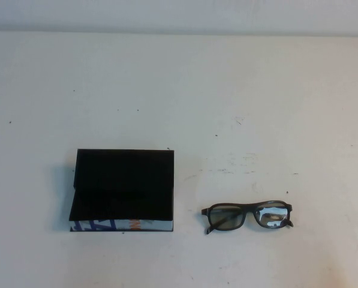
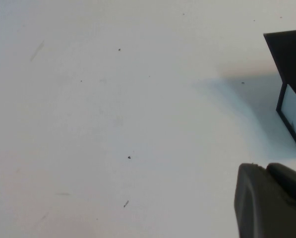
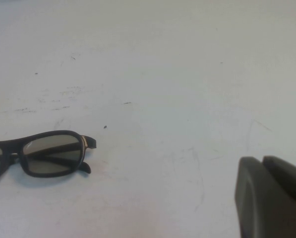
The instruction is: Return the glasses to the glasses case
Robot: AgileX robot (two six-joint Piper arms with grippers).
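The glasses case (image 1: 123,189) stands on the left part of the white table, black, its lid raised, with a white front side printed in blue and orange. The dark-framed glasses (image 1: 247,216) lie to its right, apart from it, arms folded, lenses reflecting. Neither arm shows in the high view. My left gripper (image 2: 266,168) is shut and empty above bare table, with a corner of the case (image 2: 291,69) ahead of it. My right gripper (image 3: 263,161) is shut and empty, with one end of the glasses (image 3: 43,156) off to its side, well apart.
The white table (image 1: 179,90) has faint scuffs and specks. A pale wall runs along its far edge.
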